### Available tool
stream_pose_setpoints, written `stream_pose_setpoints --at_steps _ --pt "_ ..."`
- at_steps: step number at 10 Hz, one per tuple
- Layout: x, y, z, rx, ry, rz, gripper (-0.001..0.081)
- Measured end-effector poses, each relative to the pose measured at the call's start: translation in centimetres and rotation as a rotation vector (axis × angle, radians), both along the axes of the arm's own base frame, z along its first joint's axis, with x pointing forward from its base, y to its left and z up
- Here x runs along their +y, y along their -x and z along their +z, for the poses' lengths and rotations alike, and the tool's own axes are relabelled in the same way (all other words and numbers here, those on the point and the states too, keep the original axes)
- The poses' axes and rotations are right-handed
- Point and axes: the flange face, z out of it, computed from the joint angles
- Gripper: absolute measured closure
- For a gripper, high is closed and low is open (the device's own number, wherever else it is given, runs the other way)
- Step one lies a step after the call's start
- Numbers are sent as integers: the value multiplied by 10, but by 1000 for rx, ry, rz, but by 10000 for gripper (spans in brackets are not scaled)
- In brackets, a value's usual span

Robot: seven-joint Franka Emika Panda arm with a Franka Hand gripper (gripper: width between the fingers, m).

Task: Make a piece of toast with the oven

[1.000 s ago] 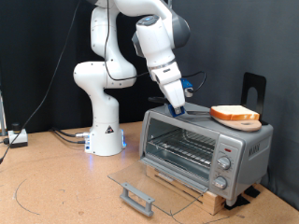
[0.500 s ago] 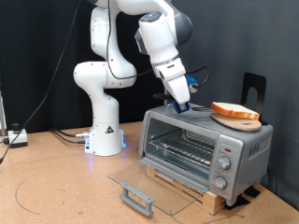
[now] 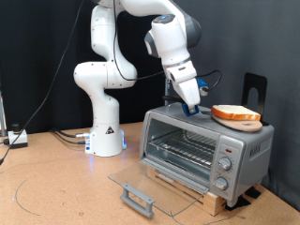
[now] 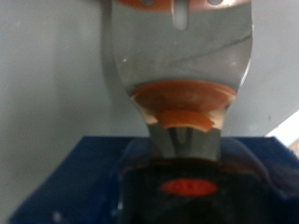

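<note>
The silver oven (image 3: 192, 148) stands on the table at the exterior view's right. Its glass door (image 3: 150, 184) lies folded down flat, and the wire rack inside is bare. On the oven's roof rests the piece of toast (image 3: 235, 112), lying on a round wooden plate (image 3: 240, 122). My gripper (image 3: 195, 109) hangs tilted just above the roof, close to the toast's left edge, with a spatula held. The wrist view is blurred: a blue and dark gripper part (image 4: 187, 177) fills the foreground, with an orange-brown shape (image 4: 183, 101) against shiny metal beyond it.
The arm's white base (image 3: 104, 134) stands left of the oven, with cables trailing left along the table. A black stand (image 3: 255, 90) rises behind the oven. A wooden slatted base (image 3: 208, 196) lifts the oven off the table.
My gripper has moved slightly to the exterior view's right over the oven roof. The toast, plate and oven door have not moved.
</note>
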Motion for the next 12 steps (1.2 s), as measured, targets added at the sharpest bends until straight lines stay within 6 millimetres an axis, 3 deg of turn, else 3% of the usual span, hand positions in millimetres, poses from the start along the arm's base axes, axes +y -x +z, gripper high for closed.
stream_pose_setpoints --at_steps 5,12 --pt "16 -11 -5 4 -7 -7 409" --pt "16 -18 -2 -44 -139 -38 409"
